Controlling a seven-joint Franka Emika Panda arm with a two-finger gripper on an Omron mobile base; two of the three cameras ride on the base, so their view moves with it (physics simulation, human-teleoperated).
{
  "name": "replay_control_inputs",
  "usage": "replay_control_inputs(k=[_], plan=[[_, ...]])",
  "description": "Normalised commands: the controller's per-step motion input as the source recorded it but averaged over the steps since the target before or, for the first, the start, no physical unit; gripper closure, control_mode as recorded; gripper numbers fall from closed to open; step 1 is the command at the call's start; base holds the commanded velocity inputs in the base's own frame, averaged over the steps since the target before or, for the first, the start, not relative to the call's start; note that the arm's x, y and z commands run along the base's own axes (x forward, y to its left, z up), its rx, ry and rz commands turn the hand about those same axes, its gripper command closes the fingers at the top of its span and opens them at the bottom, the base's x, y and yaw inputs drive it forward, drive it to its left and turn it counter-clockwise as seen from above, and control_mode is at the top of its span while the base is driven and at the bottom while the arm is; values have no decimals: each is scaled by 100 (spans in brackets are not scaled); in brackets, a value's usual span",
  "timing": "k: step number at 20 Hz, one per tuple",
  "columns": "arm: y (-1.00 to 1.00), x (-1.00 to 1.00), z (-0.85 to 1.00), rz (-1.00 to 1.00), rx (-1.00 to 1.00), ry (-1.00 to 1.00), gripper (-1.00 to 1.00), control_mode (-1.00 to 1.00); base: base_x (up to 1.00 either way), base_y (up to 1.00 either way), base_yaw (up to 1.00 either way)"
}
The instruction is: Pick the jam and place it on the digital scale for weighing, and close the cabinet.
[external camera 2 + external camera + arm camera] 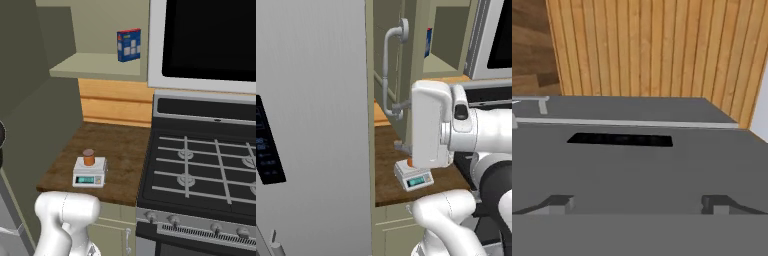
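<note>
Jam (89, 157) upright on scale (90, 173), centred on top plate, nothing touching it. Treat first half as done. Cabinet (35, 60) door (390, 75) open, edge-on to you, handle (388, 70) facing refrigerator; blue-red box (128, 45) on shelf inside. You have closing left. Gripper (640, 204) empty, tips wide apart, looking across refrigerator front at wood beyond. Next, judged: swing toward door, push shut.

One jam jar (89, 157) stands on one digital scale (90, 173) on the one wooden counter (120, 145). One blue and red box (129, 45) sits on one cabinet (100, 65) shelf. One stove (200, 170) and one refrigerator (311, 125) are present.
</note>
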Motion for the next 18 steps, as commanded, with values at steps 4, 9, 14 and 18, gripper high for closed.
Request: replay_control_inputs(k=[4,9,14,18], plan=[[-5,38,-2,-19,0,0,-100,-100,0,0,0],[1,49,-11,-20,-2,0,-100,-100,0,0,0],[9,54,-19,-18,-1,2,-100,-100,0,0,0],[1,30,-15,-9,0,0,-100,-100,0,0,0]])
